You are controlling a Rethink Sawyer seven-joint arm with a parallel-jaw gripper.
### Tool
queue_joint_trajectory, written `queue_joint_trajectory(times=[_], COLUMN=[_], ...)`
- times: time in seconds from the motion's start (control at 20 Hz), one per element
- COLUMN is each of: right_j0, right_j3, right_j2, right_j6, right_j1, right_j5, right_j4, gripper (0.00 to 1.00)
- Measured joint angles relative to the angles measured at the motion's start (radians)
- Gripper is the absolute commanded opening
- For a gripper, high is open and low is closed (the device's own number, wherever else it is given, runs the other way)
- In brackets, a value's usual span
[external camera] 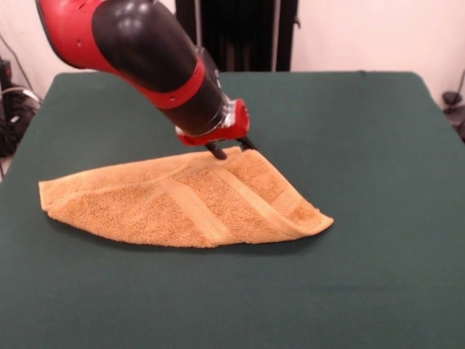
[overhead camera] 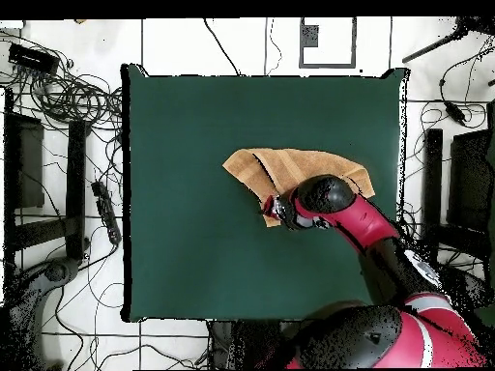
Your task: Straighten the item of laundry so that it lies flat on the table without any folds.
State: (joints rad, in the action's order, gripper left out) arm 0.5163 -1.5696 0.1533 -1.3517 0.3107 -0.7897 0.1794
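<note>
Towel (external camera: 189,200) lies folded under our claw (external camera: 231,150); tips at its far edge, open and not pinching it.

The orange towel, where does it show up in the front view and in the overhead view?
Front view: the towel lies folded left of centre, nearer the picture's bottom than the arm.
Overhead view: the towel lies right of centre in the table's upper half, partly under the arm.
Shared landmark: the end effector, at the towel's robot-side edge in both views.
</note>
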Motion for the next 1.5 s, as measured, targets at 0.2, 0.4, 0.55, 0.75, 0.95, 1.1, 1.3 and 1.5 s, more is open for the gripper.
queue_joint_trajectory(times=[0.2,0.4,0.55,0.75,0.95,1.1,1.3,1.5], right_j0=[-0.001,-0.001,-0.001,0.0,0.003,0.005,0.016,0.029], right_j3=[-0.022,-0.038,-0.042,-0.043,-0.042,-0.042,-0.04,-0.036], right_j2=[0.0,0.001,0.001,0.001,0.001,0.001,0.006,0.013], right_j6=[0.0,0.0,0.0,0.0,0.0,0.0,0.0,0.0], right_j1=[0.011,0.019,0.02,0.019,0.018,0.016,0.011,0.001], right_j5=[0.034,0.058,0.063,0.062,0.056,0.049,0.025,-0.002], right_j4=[0.0,0.0,0.004,0.012,0.017,0.023,0.024,0.026], gripper=[1.0,1.0,1.0,1.0,1.0,1.0,1.0,1.0])
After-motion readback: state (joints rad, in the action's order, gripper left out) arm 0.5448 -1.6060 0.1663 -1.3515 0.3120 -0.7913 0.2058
